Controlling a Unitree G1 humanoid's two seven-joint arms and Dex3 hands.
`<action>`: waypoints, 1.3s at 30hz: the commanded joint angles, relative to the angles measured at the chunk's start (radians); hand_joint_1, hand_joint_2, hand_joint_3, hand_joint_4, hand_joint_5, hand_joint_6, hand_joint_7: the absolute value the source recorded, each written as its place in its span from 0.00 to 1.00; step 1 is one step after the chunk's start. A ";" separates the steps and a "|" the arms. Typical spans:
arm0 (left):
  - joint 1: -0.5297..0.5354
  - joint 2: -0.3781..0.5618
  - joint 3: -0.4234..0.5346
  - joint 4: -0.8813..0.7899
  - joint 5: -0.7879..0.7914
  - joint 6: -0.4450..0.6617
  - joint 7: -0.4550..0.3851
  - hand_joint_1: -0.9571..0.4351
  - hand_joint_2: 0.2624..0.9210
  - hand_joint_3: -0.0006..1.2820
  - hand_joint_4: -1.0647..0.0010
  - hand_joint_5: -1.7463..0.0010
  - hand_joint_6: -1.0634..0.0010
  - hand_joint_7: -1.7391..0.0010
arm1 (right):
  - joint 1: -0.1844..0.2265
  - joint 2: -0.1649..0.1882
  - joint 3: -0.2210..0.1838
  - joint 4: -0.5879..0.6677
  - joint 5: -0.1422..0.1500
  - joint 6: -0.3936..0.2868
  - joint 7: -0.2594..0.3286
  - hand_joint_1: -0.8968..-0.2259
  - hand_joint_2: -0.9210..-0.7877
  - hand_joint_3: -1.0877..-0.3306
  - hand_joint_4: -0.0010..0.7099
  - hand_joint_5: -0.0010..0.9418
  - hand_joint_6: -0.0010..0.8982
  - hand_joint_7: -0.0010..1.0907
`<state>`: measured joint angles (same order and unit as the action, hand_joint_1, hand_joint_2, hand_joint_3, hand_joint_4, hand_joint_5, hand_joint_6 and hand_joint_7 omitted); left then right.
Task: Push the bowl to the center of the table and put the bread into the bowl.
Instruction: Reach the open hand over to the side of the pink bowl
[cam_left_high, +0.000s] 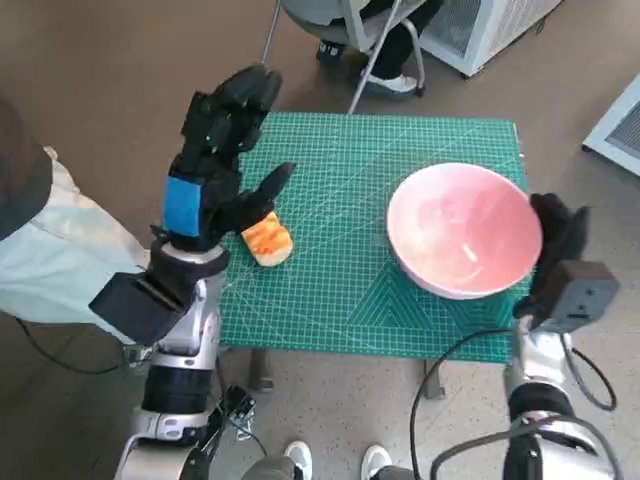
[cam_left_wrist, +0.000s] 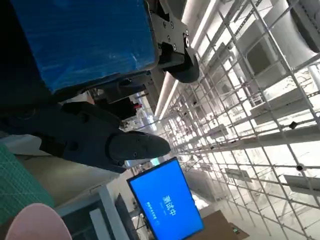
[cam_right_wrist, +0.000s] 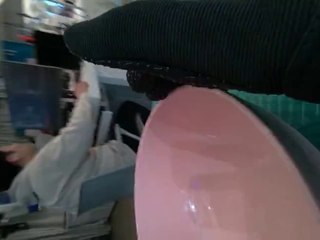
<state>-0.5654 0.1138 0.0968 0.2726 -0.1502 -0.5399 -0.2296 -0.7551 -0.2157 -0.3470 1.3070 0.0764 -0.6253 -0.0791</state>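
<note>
Resting place of bowl: the pink bowl (cam_left_high: 465, 230) sits on the green cutting mat (cam_left_high: 340, 290) toward its right side, not at the middle, and nothing lies inside it.
Bread: the orange-brown bread (cam_left_high: 267, 240) lies on the mat's left part, well apart from the bowl.
Left hand: the left hand (cam_left_high: 215, 165) is raised over the mat's left edge, fingers spread wide and holding nothing — its thumb is high above the table, well clear of the bread.
Right hand: the right hand (cam_left_high: 556, 240) is set against the bowl's outer right wall; the right wrist view shows the glove (cam_right_wrist: 210, 45) against the rim — holding or only touching, I cannot tell.
Surroundings: a person in pale sleeves (cam_right_wrist: 75, 150) sits near.
</note>
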 joint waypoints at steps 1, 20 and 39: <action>0.022 0.017 0.010 -0.025 0.010 -0.008 0.006 0.45 1.00 0.22 0.59 0.99 0.73 0.72 | -0.014 0.040 -0.016 0.025 0.021 0.060 0.025 0.54 0.00 0.31 0.44 0.01 0.12 0.56; 0.088 0.060 0.046 -0.068 0.035 -0.024 0.036 0.42 1.00 0.21 0.58 1.00 0.62 0.85 | -0.154 0.119 -0.097 0.031 0.096 0.164 0.049 0.57 0.00 0.32 0.34 0.00 0.06 0.61; 0.128 0.103 0.064 -0.086 0.056 -0.010 0.061 0.41 1.00 0.21 0.59 1.00 0.59 0.88 | -0.229 0.166 -0.128 0.035 0.096 0.212 0.042 0.58 0.00 0.31 0.38 0.02 0.05 0.71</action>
<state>-0.4490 0.1999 0.1542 0.1892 -0.1048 -0.5473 -0.1703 -0.9829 -0.0584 -0.4678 1.3278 0.1613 -0.4370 -0.0356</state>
